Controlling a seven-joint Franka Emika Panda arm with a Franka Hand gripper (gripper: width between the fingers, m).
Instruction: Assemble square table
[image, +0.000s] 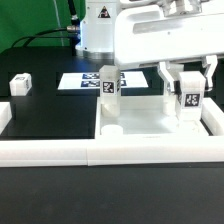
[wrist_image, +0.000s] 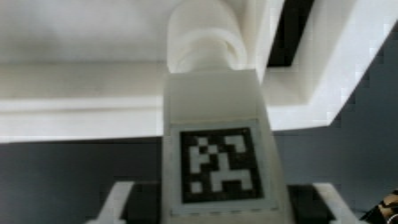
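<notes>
The white square slab (image: 150, 118) lies flat inside the rails at the exterior view's right. One tagged white leg (image: 108, 85) stands upright at its far left corner. My gripper (image: 187, 86) is shut on a second tagged leg (image: 187, 100) and holds it upright over the slab's right part. I cannot tell if it touches the slab. In the wrist view this leg (wrist_image: 217, 140) fills the middle between my fingers (wrist_image: 128, 205), with the slab (wrist_image: 89, 70) behind it. A third leg (image: 20, 84) lies far left. The fourth leg is out of view.
Long white border rails (image: 90, 151) run along the front and sides. The marker board (image: 82, 80) lies on the black table behind the standing leg. The robot's base (image: 95, 30) and cables stand at the back.
</notes>
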